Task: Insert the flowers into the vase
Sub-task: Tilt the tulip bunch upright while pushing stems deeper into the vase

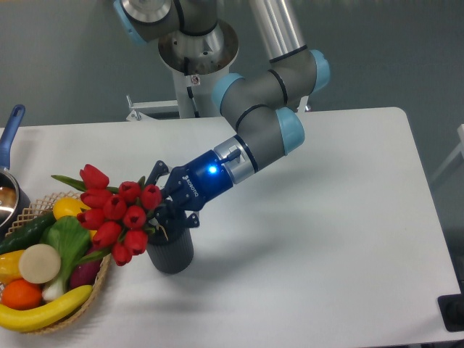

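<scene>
Red tulip buds crowd just left of my gripper [161,212], which is clamped around the stems of the flowers [116,214] close under the heads. I hold the bunch tilted, its heads leaning out to the left and slightly down, over the rim of the wicker basket [101,279]. The stem ends point down toward the mouth of the vase [170,251], a dark ribbed cylinder standing upright on the white table [319,239] directly beneath my fingers. My fingers and the leaves cover the mouth, so I cannot tell how far the stems reach inside, though they seem to be at the opening. The basket, standing left of the vase with a clear gap between them, holds a banana [43,312], an orange [22,293] and other fruit and vegetables. A blue pot handle [11,127] shows at the far left edge.
</scene>
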Controlling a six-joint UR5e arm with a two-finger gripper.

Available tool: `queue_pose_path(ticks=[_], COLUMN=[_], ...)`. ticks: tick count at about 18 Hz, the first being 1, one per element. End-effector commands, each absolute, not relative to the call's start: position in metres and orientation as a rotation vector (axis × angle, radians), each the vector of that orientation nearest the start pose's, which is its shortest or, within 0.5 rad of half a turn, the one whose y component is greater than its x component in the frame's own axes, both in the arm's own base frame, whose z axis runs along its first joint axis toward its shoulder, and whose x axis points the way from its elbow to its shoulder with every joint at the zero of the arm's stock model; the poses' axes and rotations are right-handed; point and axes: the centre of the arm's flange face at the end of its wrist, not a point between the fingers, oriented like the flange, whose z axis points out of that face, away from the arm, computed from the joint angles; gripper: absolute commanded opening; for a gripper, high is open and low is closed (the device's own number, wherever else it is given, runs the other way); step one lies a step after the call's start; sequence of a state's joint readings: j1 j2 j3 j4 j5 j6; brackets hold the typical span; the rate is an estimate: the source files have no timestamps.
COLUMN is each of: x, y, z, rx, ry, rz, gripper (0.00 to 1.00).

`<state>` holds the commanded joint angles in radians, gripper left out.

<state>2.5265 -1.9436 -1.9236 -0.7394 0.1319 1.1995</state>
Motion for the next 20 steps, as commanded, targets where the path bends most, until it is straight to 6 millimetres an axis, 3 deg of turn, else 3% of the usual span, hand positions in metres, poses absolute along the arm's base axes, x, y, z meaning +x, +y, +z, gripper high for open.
queue_pose_path(ticks=[8, 13, 16, 18, 20], x=[-0.311, -0.314, -0.318, -0.319, -0.319], y=[0.503, 0.499, 0.497, 0.497, 0.497], z=[0.288, 0.284, 0.285, 0.285, 0.285], rx=[-1.726, -1.749, -1.746, -1.744, -1.744], ry=[0.284, 0.279, 0.285, 0.290, 0.291], rz=[-0.649, -0.635, -0.620, -0.613, -0.612], gripper=[0.26, 0.31, 0.40, 0.52, 0.54])
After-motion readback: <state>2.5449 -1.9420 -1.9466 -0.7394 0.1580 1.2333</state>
